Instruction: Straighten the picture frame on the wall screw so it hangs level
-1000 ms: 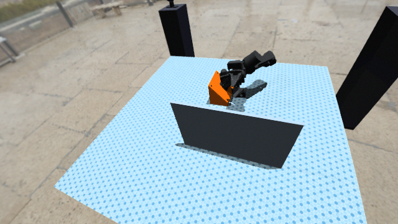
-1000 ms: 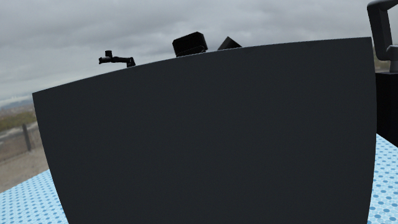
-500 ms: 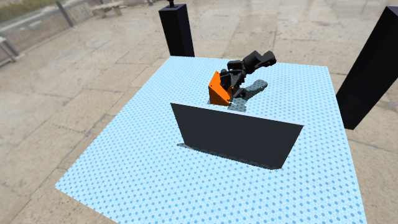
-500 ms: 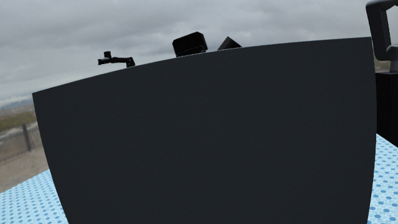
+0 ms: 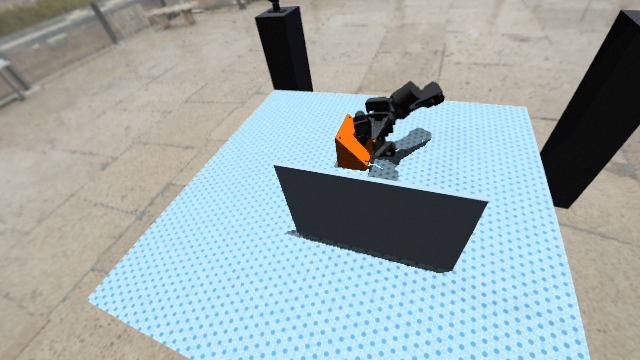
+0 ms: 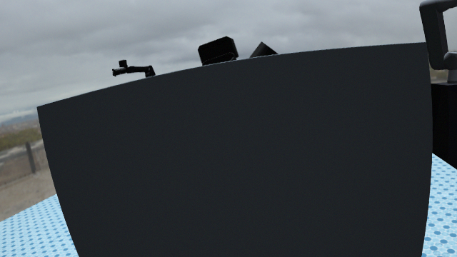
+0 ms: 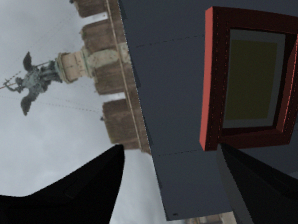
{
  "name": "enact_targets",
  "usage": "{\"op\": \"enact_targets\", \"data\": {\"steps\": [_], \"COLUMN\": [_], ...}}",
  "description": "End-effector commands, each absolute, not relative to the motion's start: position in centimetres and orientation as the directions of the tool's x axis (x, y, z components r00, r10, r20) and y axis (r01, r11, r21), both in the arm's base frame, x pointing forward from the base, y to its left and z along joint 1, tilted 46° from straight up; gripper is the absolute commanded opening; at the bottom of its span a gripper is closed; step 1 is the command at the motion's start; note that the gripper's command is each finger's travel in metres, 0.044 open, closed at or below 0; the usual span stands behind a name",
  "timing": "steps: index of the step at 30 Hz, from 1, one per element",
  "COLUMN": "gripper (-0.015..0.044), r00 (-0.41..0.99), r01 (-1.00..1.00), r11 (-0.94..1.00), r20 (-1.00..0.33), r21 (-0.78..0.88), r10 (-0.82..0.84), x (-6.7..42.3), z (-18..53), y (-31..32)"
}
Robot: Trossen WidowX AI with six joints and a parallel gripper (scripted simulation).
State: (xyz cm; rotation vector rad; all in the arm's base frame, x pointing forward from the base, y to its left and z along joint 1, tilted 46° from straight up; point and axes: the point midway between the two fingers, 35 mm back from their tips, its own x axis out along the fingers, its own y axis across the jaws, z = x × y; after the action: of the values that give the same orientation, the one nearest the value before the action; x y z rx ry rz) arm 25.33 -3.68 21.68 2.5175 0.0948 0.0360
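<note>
Clearly the end effector is part open, holding nothing; bring its fingers squarely around the red picture frame edge before closing, then lift only slightly.

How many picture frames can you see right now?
1: a red picture frame on the dark wall panel, at the right of the wrist view. The panel hides its arm-facing side from the other views.
</note>
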Motion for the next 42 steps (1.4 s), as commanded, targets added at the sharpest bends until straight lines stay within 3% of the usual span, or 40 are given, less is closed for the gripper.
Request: {"op": "enact_targets", "data": {"steps": [1,42], "gripper": [0.026,0.026], "r00": [0.997,0.997], "r01": [0.058,0.056], "r11": [-0.813,-0.814], "r20": [0.003,0.006], "r21": [0.58,0.578], "r10": [0.073,0.073], "x": [25.3,24.7], "z": [21.6,17.3], "y": [-3.7,0.4]}}
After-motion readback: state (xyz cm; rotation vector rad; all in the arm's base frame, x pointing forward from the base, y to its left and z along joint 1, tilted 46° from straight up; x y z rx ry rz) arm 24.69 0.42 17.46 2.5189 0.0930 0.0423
